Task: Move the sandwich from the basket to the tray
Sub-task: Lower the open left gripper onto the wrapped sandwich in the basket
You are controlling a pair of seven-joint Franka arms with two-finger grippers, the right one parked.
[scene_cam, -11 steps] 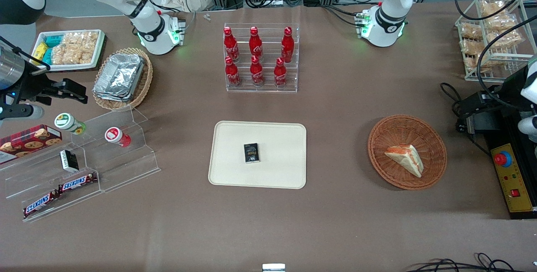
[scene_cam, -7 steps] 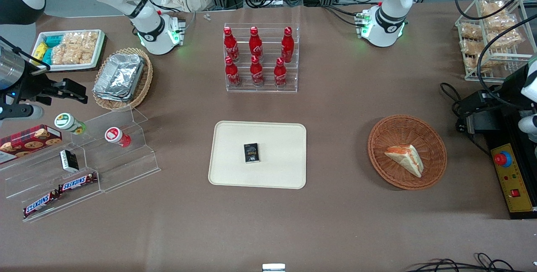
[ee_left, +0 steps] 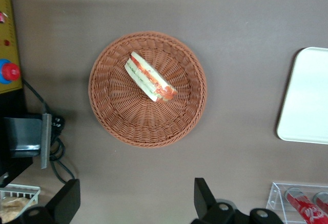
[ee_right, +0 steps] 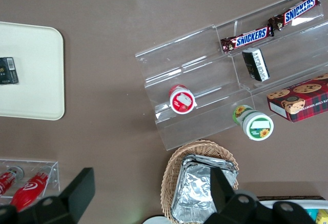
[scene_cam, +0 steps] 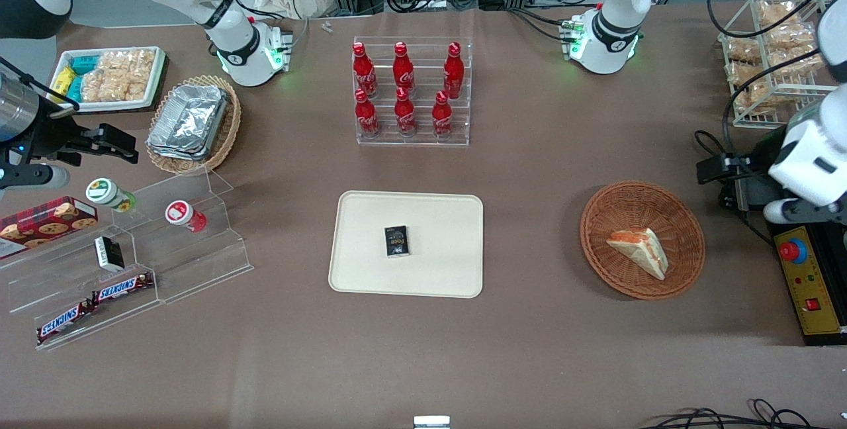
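The sandwich (scene_cam: 638, 251) (ee_left: 150, 77), a white wedge with orange and green filling, lies in the round reddish-brown basket (scene_cam: 595, 217) (ee_left: 113, 116). The cream tray (scene_cam: 370, 270) (ee_left: 307, 96) lies mid-table with a small black box (scene_cam: 396, 241) on it. My left gripper (scene_cam: 713, 169) (ee_left: 136, 203) hangs high above bare table just outside the basket's rim, farther from the front camera and toward the working arm's end. Its fingers (ee_left: 204, 197) stand wide open with nothing between them.
A yellow control box (scene_cam: 810, 283) with a red button and loose cables (scene_cam: 711, 144) lie beside the basket at the working arm's end. A wire rack of snacks (scene_cam: 774, 51) stands farther back. A clear rack of red bottles (scene_cam: 410, 91) stands farther back than the tray.
The left arm has swung further into the front view, and its gripper has shifted toward the basket. The sandwich, basket and tray have not moved.
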